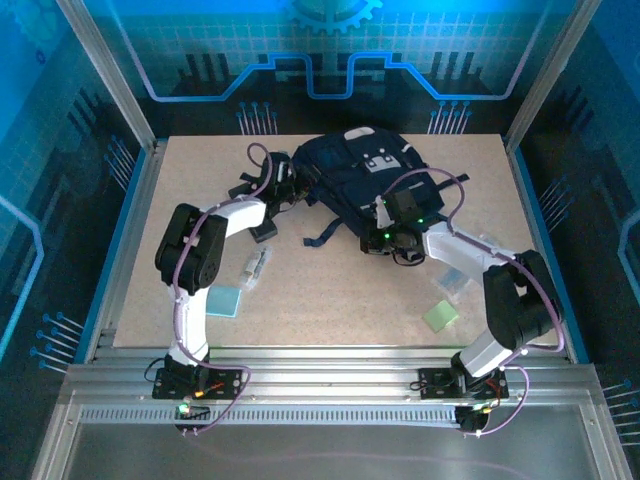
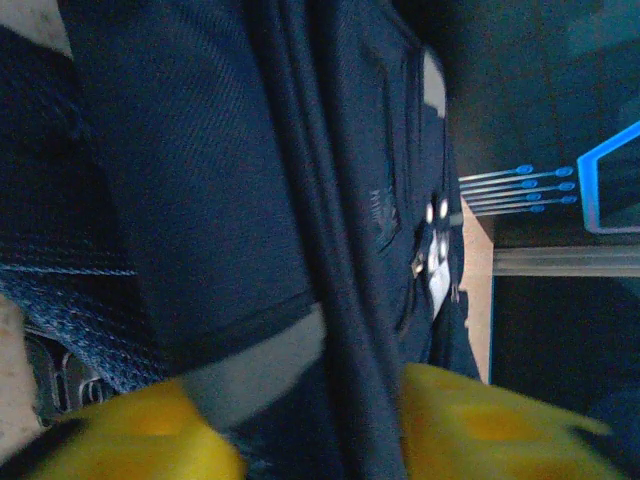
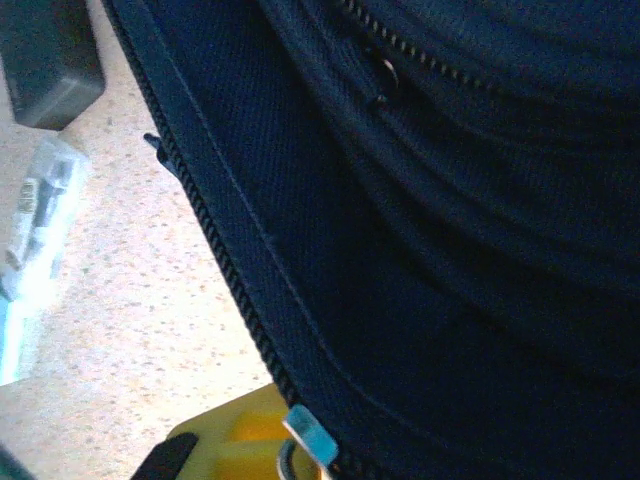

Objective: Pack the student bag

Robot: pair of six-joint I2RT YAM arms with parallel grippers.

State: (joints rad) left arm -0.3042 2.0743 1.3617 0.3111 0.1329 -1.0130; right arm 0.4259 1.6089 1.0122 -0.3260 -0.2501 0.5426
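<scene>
The student bag (image 1: 362, 178), dark navy with light grey patches, lies at the back middle of the table. My left gripper (image 1: 287, 190) is at the bag's left side. In the left wrist view its yellow fingers (image 2: 500, 430) stand apart and blurred, open, with a dark fold and grey patch of the bag (image 2: 200, 180) between them. My right gripper (image 1: 383, 238) is at the bag's near edge. In the right wrist view one yellow finger (image 3: 240, 440) shows beside the zipper line, shut on the small metal zipper pull (image 3: 310, 438). Bag fabric (image 3: 450, 250) hides the other finger.
A small black case (image 1: 263, 228) and a clear packet (image 1: 255, 268) lie near the left arm; both show in the right wrist view as case (image 3: 45, 60) and packet (image 3: 35, 210). A light blue pad (image 1: 225, 300) lies front left, a green pad (image 1: 440, 316) front right.
</scene>
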